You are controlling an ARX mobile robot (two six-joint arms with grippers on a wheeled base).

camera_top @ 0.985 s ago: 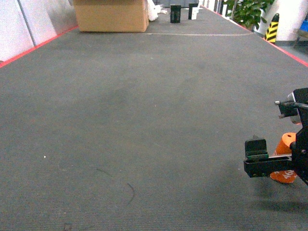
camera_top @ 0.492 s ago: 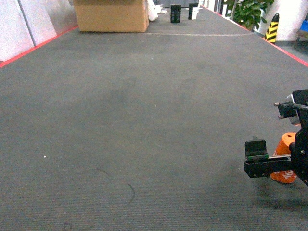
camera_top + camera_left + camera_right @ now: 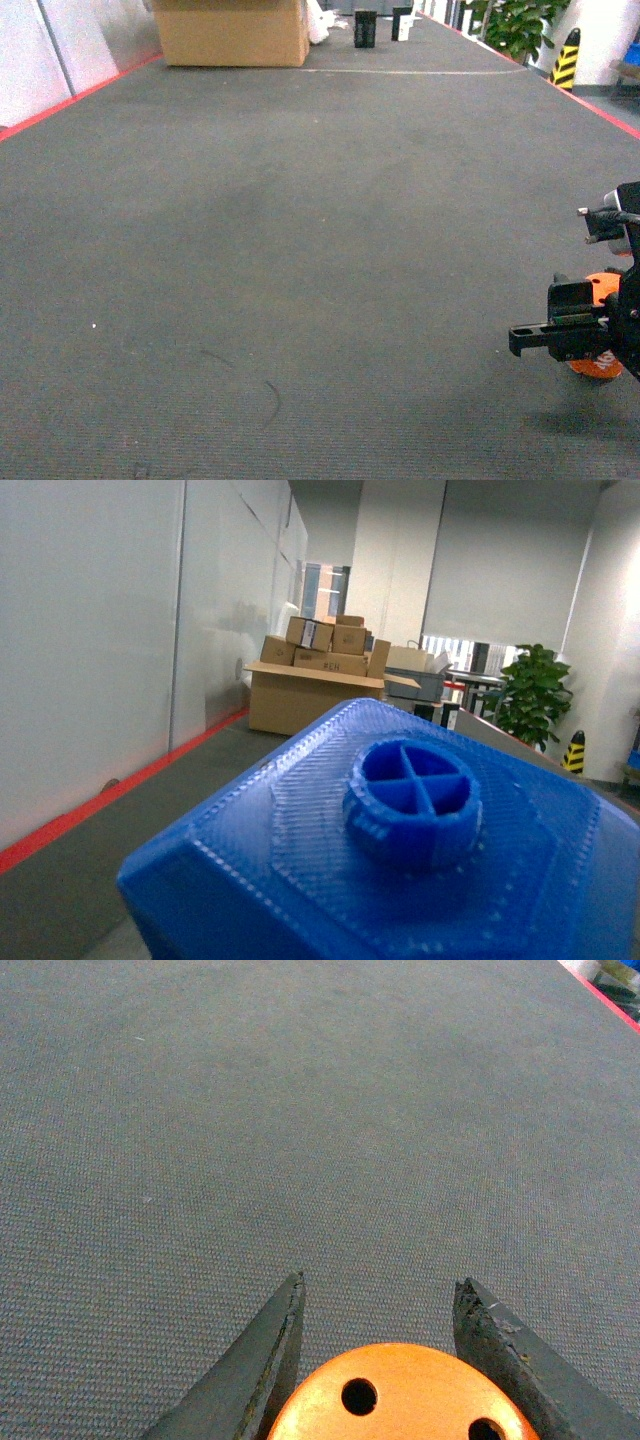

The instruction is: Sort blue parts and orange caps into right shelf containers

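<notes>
An orange cap (image 3: 400,1400) with small holes in its flat top sits between the two fingers of my right gripper (image 3: 380,1282), which is shut on it. In the head view that gripper (image 3: 578,318) hangs at the far right edge with the orange cap (image 3: 598,366) held above the grey floor, over its own shadow. A large blue part (image 3: 410,810) with a round crossed hub fills the lower left wrist view, carried high above the floor. It hides the left gripper's fingers. The shelf and its containers are out of view.
A brown cardboard box (image 3: 232,32) stands at the far left, with two small black items (image 3: 364,28) beside it. A potted plant (image 3: 515,25) and a yellow-black striped post (image 3: 566,55) stand at the far right. Red lines (image 3: 80,95) edge the grey floor.
My right gripper has closed on the orange cap. Nothing else on the floor has moved.
</notes>
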